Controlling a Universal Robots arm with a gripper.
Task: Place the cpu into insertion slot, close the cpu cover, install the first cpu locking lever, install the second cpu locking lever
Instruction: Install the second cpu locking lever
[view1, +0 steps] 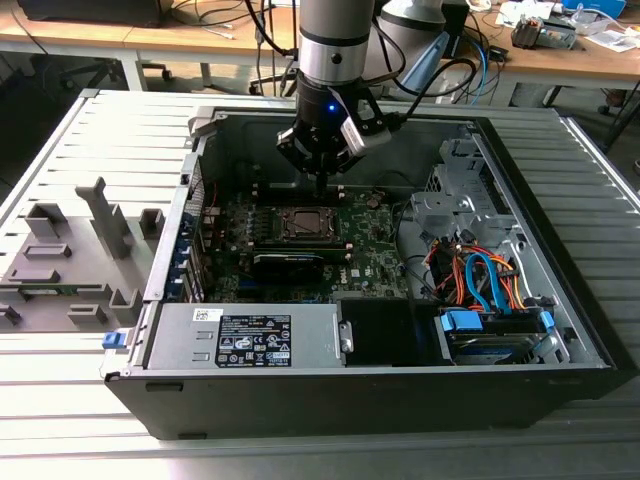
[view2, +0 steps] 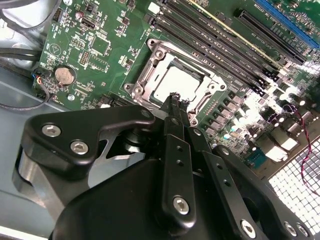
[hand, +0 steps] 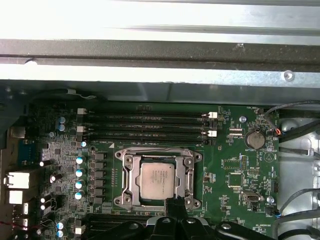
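We see the claw (view1: 318, 182) hanging low inside the open PC case (view1: 560, 300), its tip right at the socket edge. In the second wrist view the fingers (view2: 176, 107) are pressed together into one narrow point, nothing between them; the tip sits at the rim of the cover (view2: 145, 75).

The cpu (hand: 157, 180) is seated in the slot (hand: 131, 186), silver top showing through the cover's cut-out. The cover (hand: 188, 172) lies flat over it. We can't tell whether the levers are latched.

Out from the socket, all on the green board (view1: 372, 245):
- RAM slots (hand: 145, 125) run just beside the socket, between it and the case wall.
- Coin cell (hand: 254, 139) sits near the socket, past the end of the RAM slots.
- A black card (view1: 288, 262) lies just beside the socket, on the side facing the label-bearing PSU (view1: 245, 335).

Farther from the socket: orange and blue cables (view1: 480, 280) and a drive bay (view1: 495, 335) at the exterior view's right end of the case.

The case lies on its side on a slatted metal table (view1: 80, 400). Grey fixtures (view1: 70, 260) stand on that table, well apart from the socket, at the exterior view's left. Wooden benches (view1: 100, 40) with cables and clutter stand behind the table.
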